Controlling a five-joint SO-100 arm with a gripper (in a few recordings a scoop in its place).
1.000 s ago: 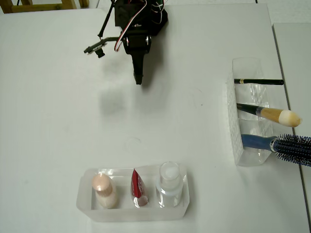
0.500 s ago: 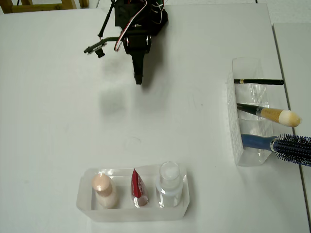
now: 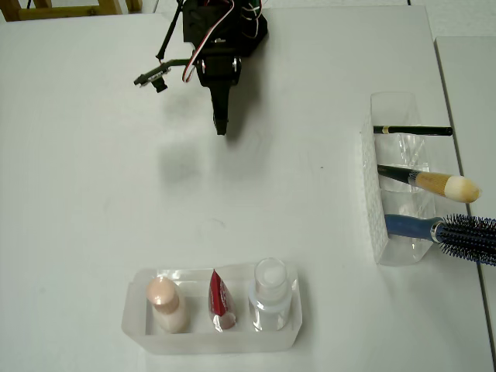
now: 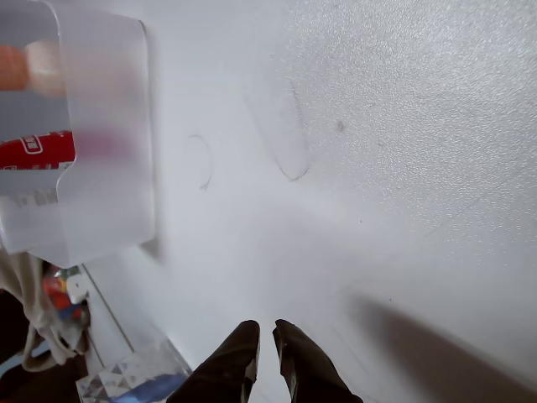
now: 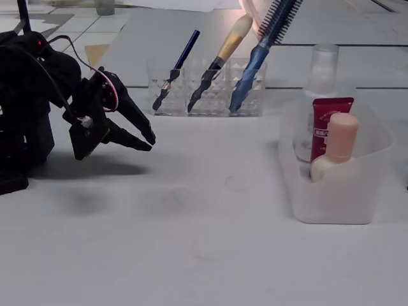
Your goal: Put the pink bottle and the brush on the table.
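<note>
- Claw (image 5: 148,141) hovers just above the table (image 3: 93,201) near the arm's base, holding nothing; its fingers show only a thin gap in the wrist view, so nearly pressed together.
- Bottle (image 3: 165,302) stands upright at the left end of the frosted tray (image 3: 136,335) in the overhead view, touching or just beside the red tube (image 3: 219,298); nothing is out yet.
- Brush (image 3: 434,183) leans in the middle slot of the clear holder (image 3: 370,194), between black stick (image 3: 412,130) and hairbrush (image 3: 453,231).
- Best approach, I judge: spread the fingers wide, come down over the cap, lift straight up clear of the tube.
</note>
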